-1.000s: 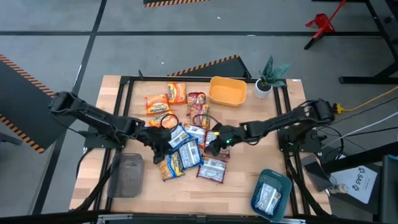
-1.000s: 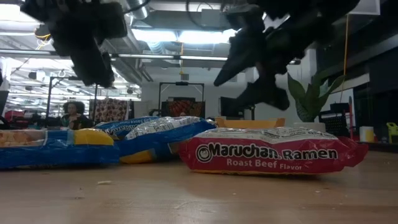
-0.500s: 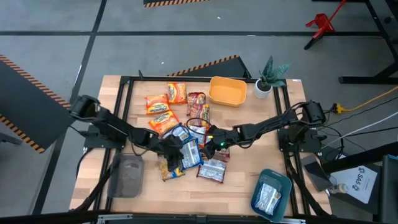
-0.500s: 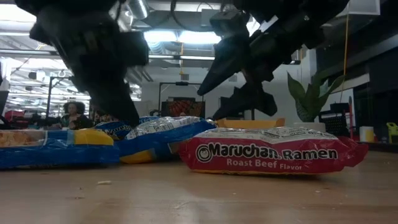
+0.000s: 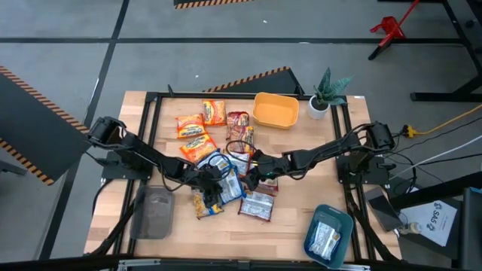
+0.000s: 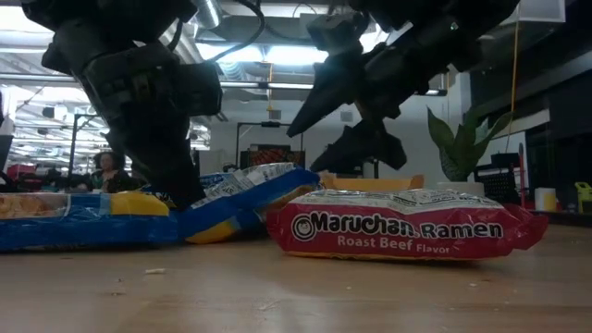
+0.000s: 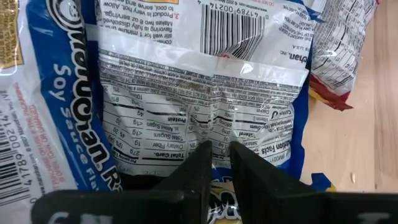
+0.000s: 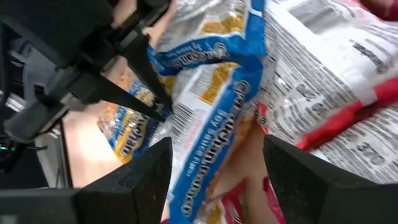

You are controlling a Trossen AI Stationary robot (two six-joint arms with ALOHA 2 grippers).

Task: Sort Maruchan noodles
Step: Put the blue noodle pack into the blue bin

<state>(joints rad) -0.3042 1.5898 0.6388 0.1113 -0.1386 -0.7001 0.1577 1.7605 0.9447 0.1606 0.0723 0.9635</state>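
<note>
Fingers of the left gripper [image 7: 215, 163] stand almost together, pinching a fold in the back of a blue packet [image 7: 205, 93], the side with the barcode and nutrition print. In the low view the packet's right end is tipped up off the heap, away from that gripper [image 6: 180, 180], so the pinch looks to have caught the wrapper and not just pressed on it. A grip on slack plastic makes sense here: the packets lie flat and overlapping, with no edge free to get under.

From above, the left gripper [image 5: 213, 183] sits in the middle of the pile [image 5: 226, 184], its arm reaching in from the table's left side. The right gripper [image 5: 254, 172] hangs just beside it over the same heap, jaws wide and holding nothing; its wrist view looks down past spread fingers [image 8: 292, 180] at blue and red packets. I'd guess it waits for its own pick, though the two heads are close enough to foul each other.

Around them, a red packet [image 6: 407, 227] lies flat at the pile's near edge, orange ones [image 5: 197, 128] sit toward the yellow bowl [image 5: 275, 110], and one packet is already in the teal tray [image 5: 345, 222]. The grey tray [image 5: 154, 212] near the left arm looks bare. Most of the sorting is yet to do.
</note>
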